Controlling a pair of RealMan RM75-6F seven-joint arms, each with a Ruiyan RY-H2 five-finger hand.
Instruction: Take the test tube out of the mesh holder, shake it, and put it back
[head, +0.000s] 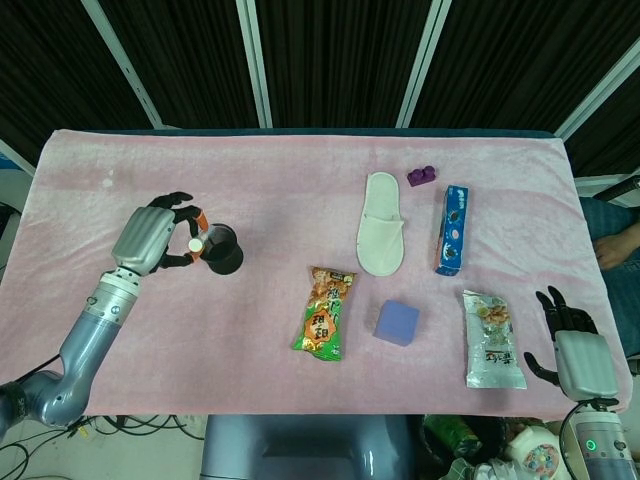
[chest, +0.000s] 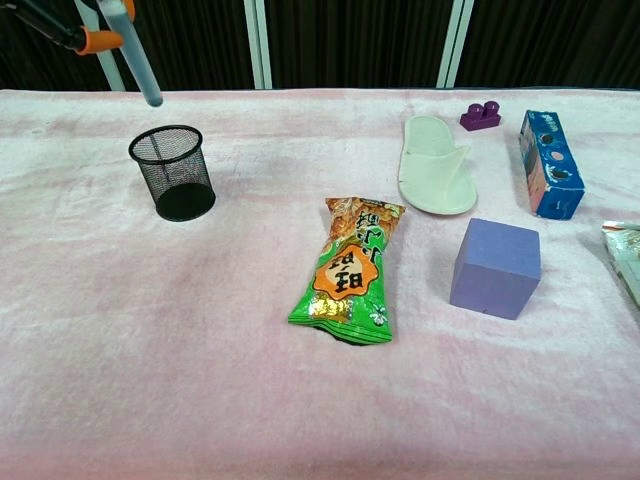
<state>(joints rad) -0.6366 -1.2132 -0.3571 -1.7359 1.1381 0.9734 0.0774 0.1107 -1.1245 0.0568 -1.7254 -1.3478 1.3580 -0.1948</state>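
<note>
My left hand (head: 152, 236) holds the test tube (chest: 134, 58), a clear tube with a white cap (head: 196, 244). In the chest view the tube hangs nearly upright, its lower end just above and left of the black mesh holder (chest: 174, 172). Only dark fingers with orange tips of that hand show there, at the top left edge. In the head view the holder (head: 224, 251) stands right beside the hand. My right hand (head: 572, 345) hovers over the table's near right corner with its fingers spread, holding nothing.
A green snack bag (chest: 350, 270) lies mid-table with a purple cube (chest: 496, 267) to its right. A white slipper (chest: 433, 163), a small purple brick (chest: 480, 115) and a blue box (chest: 548, 164) lie further back right. A clear snack packet (head: 493, 338) lies beside my right hand.
</note>
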